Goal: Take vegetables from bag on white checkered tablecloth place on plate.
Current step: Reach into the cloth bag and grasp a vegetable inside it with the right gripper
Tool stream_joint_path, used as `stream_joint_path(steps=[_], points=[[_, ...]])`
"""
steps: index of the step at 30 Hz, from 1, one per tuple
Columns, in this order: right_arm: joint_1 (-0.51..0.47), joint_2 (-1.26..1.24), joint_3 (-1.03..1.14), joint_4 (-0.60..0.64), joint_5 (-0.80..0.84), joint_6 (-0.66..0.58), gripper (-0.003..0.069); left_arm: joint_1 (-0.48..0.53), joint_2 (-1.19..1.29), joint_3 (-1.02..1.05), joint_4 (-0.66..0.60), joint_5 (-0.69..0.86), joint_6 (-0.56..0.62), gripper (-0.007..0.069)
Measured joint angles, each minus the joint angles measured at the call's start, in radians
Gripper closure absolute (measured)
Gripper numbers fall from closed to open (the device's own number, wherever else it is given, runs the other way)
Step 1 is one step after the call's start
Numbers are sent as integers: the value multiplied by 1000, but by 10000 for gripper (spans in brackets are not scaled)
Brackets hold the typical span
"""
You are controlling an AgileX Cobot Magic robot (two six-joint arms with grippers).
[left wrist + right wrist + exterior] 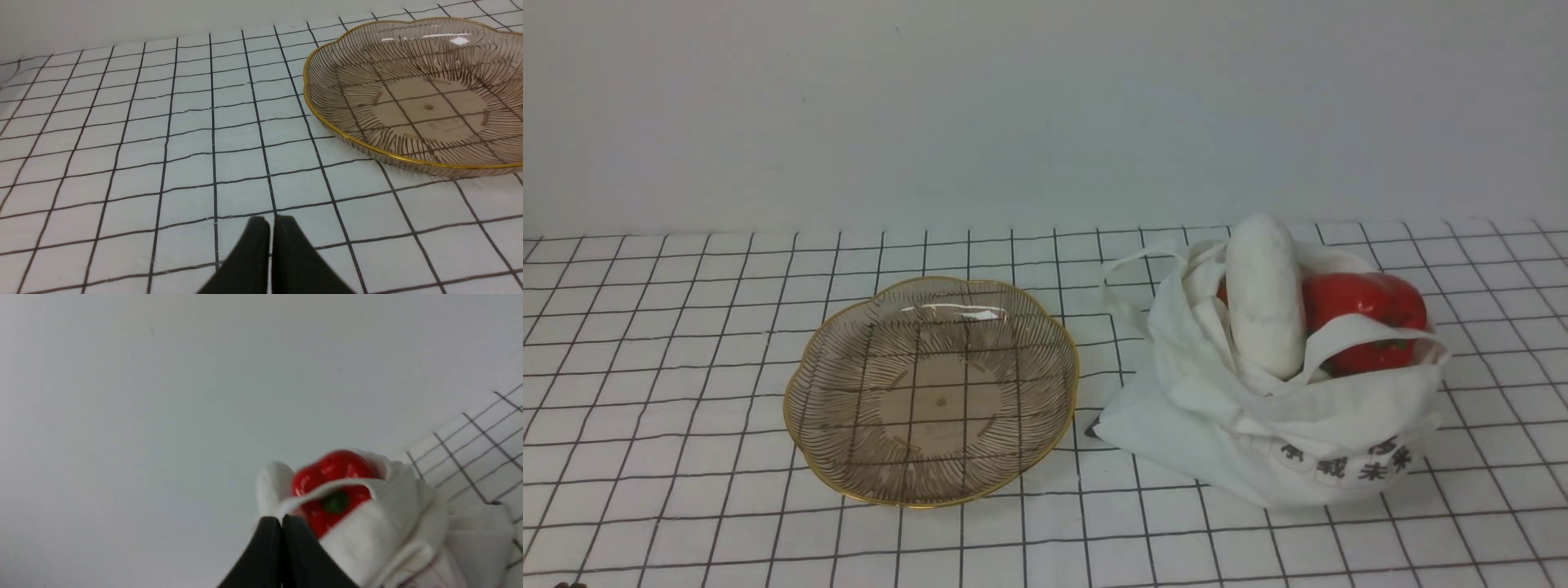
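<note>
Inspecting: your left gripper (271, 219) and right gripper (282, 517) are both pressed together, empty. The bag (1258, 441), slumped open beside the bare plate (939, 400), props the radish (1264, 298) and pepper (1368, 314) within reach.

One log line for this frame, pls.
plate empty | bag holds radish, red pepper | left gripper shut, near plate | right gripper shut, clear of bag

Two matte black fingers, broad-based and tapering to blunt rounded tips, form the left gripper (270, 222); the right gripper (282, 520) shows the same smooth black wedges.
</note>
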State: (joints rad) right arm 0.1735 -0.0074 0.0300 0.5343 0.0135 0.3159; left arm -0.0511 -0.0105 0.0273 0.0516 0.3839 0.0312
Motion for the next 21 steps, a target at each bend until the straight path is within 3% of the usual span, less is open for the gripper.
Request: stream_joint_path(steps=[4,11,14,17,18,21], points=[[0,0,0,102,-62,-20,674,0,0,0,0,0,0,632],[0,0,-6,151,-232,2,674,0,0,0,0,0,0,632],[0,0,-52,126,-224,3,674,0,0,0,0,0,0,632],[1,87,-295,-97,-53,-55,674,0,0,0,0,0,0,632],[1,87,-309,-109,-39,-55,674,0,0,0,0,0,0,632],[1,302,-527,-263,226,-78,674,0,0,0,0,0,0,632]])
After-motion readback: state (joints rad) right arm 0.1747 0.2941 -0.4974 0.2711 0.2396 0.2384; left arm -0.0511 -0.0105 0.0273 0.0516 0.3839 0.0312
